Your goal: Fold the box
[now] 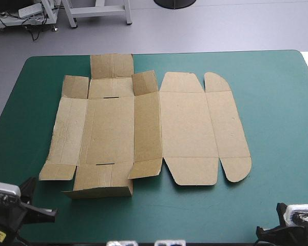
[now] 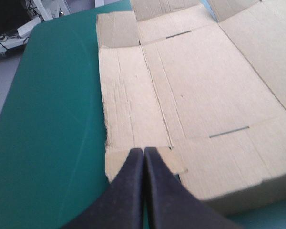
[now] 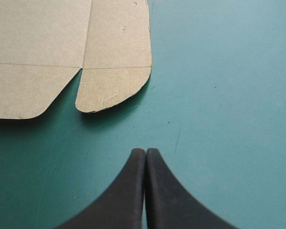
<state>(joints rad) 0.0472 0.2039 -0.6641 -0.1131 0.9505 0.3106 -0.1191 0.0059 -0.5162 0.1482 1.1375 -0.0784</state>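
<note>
The brown box (image 1: 143, 128) lies as a cut sheet spread on the teal-green cover, its left half creased into panels with small flaps. Its near-left end flap (image 1: 100, 187) stands slightly raised. In the left wrist view my left gripper (image 2: 144, 150) is shut with nothing held, its tip just short of the box's (image 2: 195, 95) near-left corner flap. My right gripper (image 3: 145, 151) is also shut and holds nothing. It rests over bare cover a little short of the rounded corner flap (image 3: 109, 88) at the box's near-right end.
Bare teal-green cover (image 1: 277, 128) stretches to the right of the box, with a narrower strip along the near edge (image 1: 195, 220) and on the left (image 1: 36, 102).
</note>
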